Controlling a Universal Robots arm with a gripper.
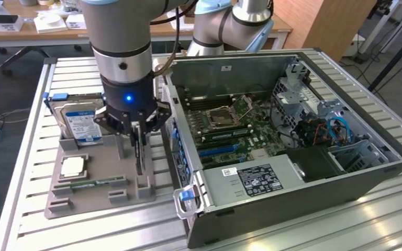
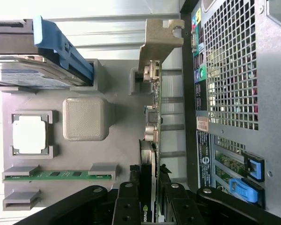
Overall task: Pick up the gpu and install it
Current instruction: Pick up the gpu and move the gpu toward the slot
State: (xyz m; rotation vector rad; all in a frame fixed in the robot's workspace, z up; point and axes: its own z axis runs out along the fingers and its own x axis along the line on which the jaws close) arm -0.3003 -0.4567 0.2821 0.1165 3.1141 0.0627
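1. Above the grey parts tray (image 1: 96, 180) just beside the open PC case (image 1: 292, 209), the gpu (image 2: 152, 117) hangs on edge from the gripper. Its metal bracket (image 2: 161, 40) is at the far end, near the hard drive (image 1: 79, 123).
2. The gripper (image 1: 138, 137) is right down over the card, jaws clamped on its top edge, one on each face.
3. Step in hand, I'd say, is the pick-up. The install hasn't started and nothing's in the motherboard (image 1: 225, 123) slots.
4. Can't quite tell whether the card has left the tray's posts, since the angle hides its bottom edge.
5. The next move calls for keeping the card upright and clear of the case wall, which sits really close.
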